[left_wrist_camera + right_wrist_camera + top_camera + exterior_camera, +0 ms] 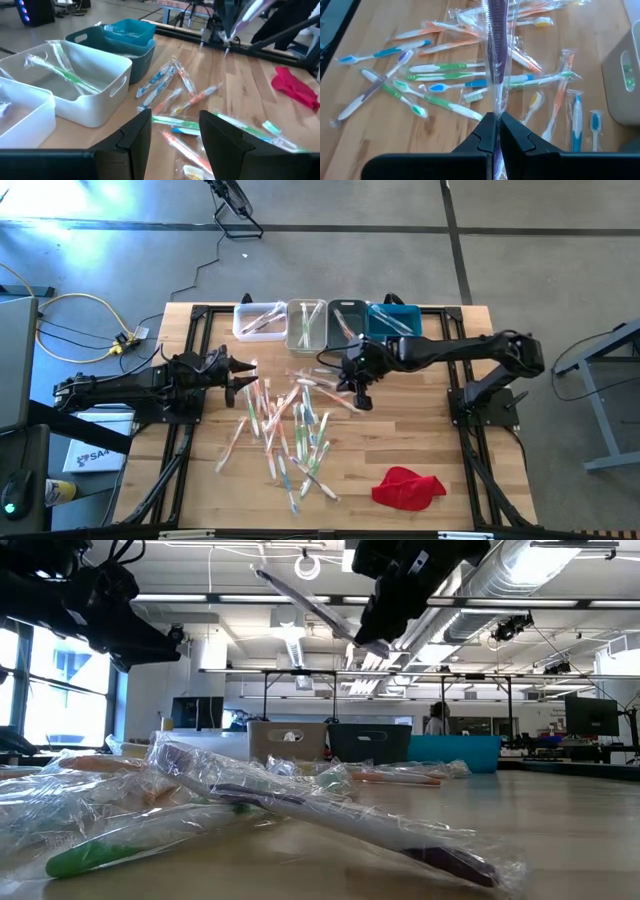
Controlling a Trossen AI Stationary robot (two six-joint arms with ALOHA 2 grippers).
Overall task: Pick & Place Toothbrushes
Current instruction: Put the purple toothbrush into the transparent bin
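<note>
Toothbrushes [285,425] in clear wrappers lie scattered over the middle of the wooden surface [420,435], with orange, green, blue and white handles crossing one another. One wrapped toothbrush with a purple handle [497,45] is lifted above this heap: the right gripper [496,125] has its fingers pressed together on the wrapper end, and the brush hangs free from them, clear of the surface. In the high view this right gripper [357,385] is over the far right part of the heap, just in front of the bins. In the low view the held brush [305,602] slants in the air, high over the pile.

The left gripper [240,370] hovers at the left edge of the heap, and its fingers [222,137] are spread apart with nothing between them.

Four bins stand in a row at the far edge of the surface: a white bin [243,330], a beige bin [291,340], a grey bin [333,308] and a teal bin [412,314]. Each of them holds a few wrapped toothbrushes; in the left wrist view a green one [70,77] lies in the beige bin [112,87].

A red cloth [405,486] lies at the near right of the surface, well apart from the heap.
</note>
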